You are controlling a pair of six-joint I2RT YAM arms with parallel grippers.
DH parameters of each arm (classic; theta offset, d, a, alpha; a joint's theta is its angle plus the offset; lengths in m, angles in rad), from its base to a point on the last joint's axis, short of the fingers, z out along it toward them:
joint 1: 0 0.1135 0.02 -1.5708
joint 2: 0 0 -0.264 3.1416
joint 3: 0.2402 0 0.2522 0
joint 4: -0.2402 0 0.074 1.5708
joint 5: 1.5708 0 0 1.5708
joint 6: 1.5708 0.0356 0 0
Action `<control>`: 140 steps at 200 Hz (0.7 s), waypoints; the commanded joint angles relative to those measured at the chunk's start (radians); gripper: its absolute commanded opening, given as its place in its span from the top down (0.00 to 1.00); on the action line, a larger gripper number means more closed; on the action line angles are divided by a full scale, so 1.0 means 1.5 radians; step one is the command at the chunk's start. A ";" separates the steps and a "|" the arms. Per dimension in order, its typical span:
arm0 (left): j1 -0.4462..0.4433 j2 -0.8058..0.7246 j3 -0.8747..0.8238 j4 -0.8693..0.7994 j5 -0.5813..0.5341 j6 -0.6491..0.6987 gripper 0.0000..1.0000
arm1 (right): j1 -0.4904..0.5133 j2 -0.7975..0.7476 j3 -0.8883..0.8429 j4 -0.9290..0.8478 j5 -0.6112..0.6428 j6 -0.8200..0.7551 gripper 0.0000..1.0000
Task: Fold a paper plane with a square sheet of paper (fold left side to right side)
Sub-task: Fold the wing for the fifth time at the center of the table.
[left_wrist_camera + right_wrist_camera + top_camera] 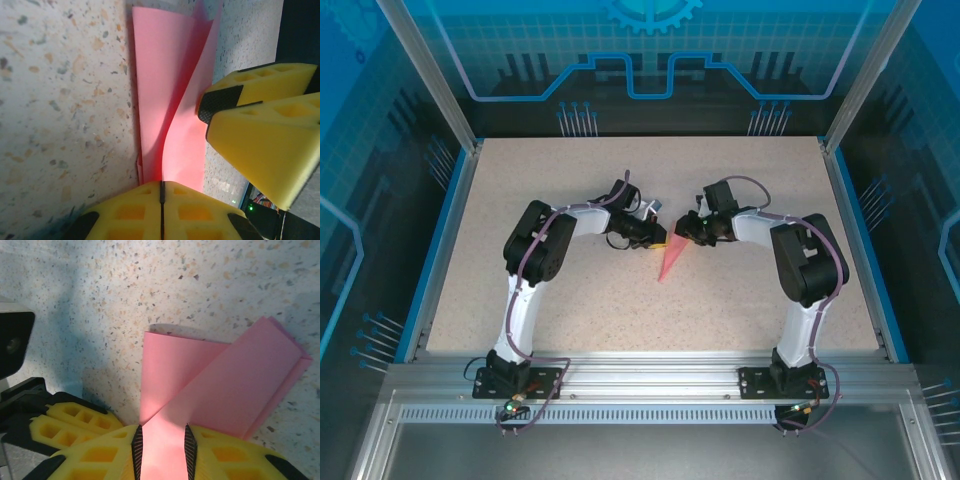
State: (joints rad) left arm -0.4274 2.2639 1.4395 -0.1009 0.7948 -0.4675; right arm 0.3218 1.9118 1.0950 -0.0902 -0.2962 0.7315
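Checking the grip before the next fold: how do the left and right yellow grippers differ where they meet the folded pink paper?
The left yellow two-finger gripper has its jaws pressed together; the right yellow two-finger gripper has jaws standing apart. The folded salmon-pink paper runs into the left gripper's closed seam, seemingly pinched; it merely shows in the right gripper's gap, contact unclear. Both meet at the paper's wide end, low over the speckled table.

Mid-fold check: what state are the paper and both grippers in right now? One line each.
paper plane: folded narrow, one flap raised, lying on the table between the two grippers.
left gripper: shut, tips at the paper's end; whether it pinches the paper is unclear.
right gripper: partly open, with paper in the gap between its fingers.
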 commanded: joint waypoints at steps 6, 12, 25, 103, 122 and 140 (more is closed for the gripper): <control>-0.016 0.038 0.009 -0.016 -0.026 0.024 0.92 | 0.007 0.019 0.010 -0.023 0.014 -0.011 0.69; -0.017 0.037 0.010 -0.017 -0.027 0.023 0.92 | 0.007 0.022 0.011 -0.024 0.014 -0.013 0.69; -0.017 0.038 0.010 -0.017 -0.028 0.023 0.92 | 0.007 0.027 0.013 -0.026 0.013 -0.013 0.69; -0.007 -0.045 -0.026 -0.010 -0.042 0.020 0.74 | 0.003 0.044 0.007 -0.086 0.040 -0.006 0.69; 0.006 -0.095 -0.056 -0.005 -0.054 0.019 0.70 | -0.001 0.045 -0.002 -0.080 0.036 -0.004 0.69; 0.018 -0.139 -0.089 -0.004 -0.058 0.017 0.66 | -0.001 0.047 -0.002 -0.076 0.031 -0.004 0.69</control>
State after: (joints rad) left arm -0.4286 2.1719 1.3632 -0.1009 0.7452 -0.4637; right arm 0.3222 1.9381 1.1080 -0.1192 -0.2798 0.7280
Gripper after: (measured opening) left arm 0.325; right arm 0.310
